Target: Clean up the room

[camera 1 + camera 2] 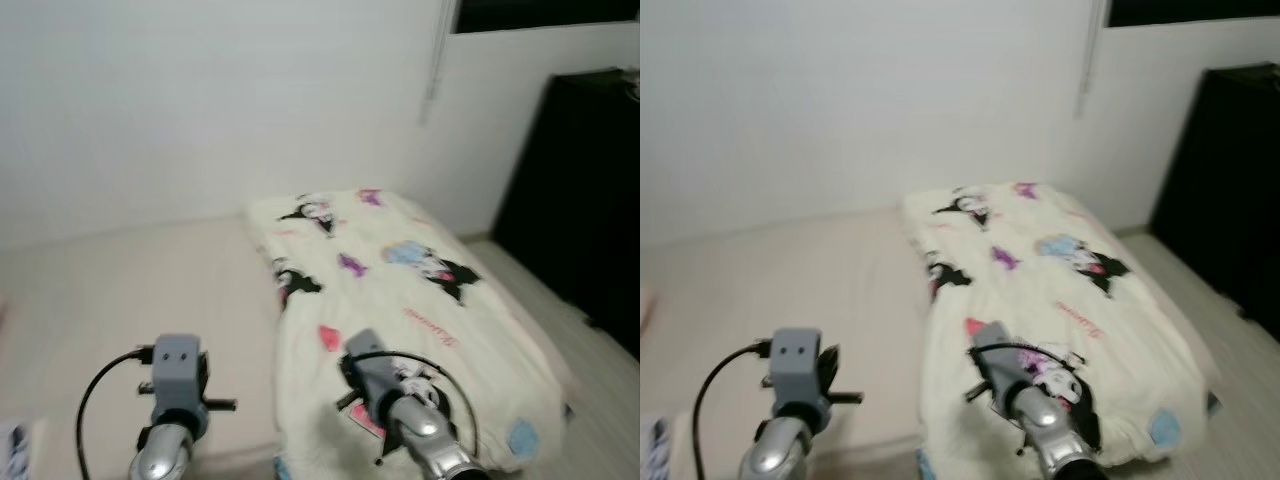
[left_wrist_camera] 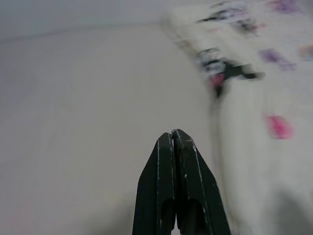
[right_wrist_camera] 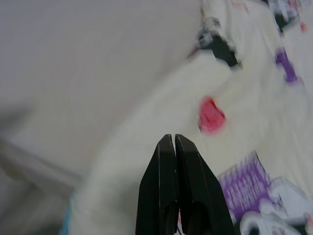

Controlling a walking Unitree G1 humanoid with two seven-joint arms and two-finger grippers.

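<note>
i can read no text anywhere. the pink script on the blanket (image 1: 400,300) ahead of my fingers is too blurred to make out, and the printed item (image 1: 15,447) at the bed's edge is illegible.

You are looking at a plain white wall (image 1: 200,100) running behind a pale beige mattress (image 1: 130,290). A dark cabinet (image 1: 585,200) is standing at the right (its details are blurring), beside a strip of light wood floor (image 1: 545,290). A dark window (image 1: 540,12) is showing above.
</note>
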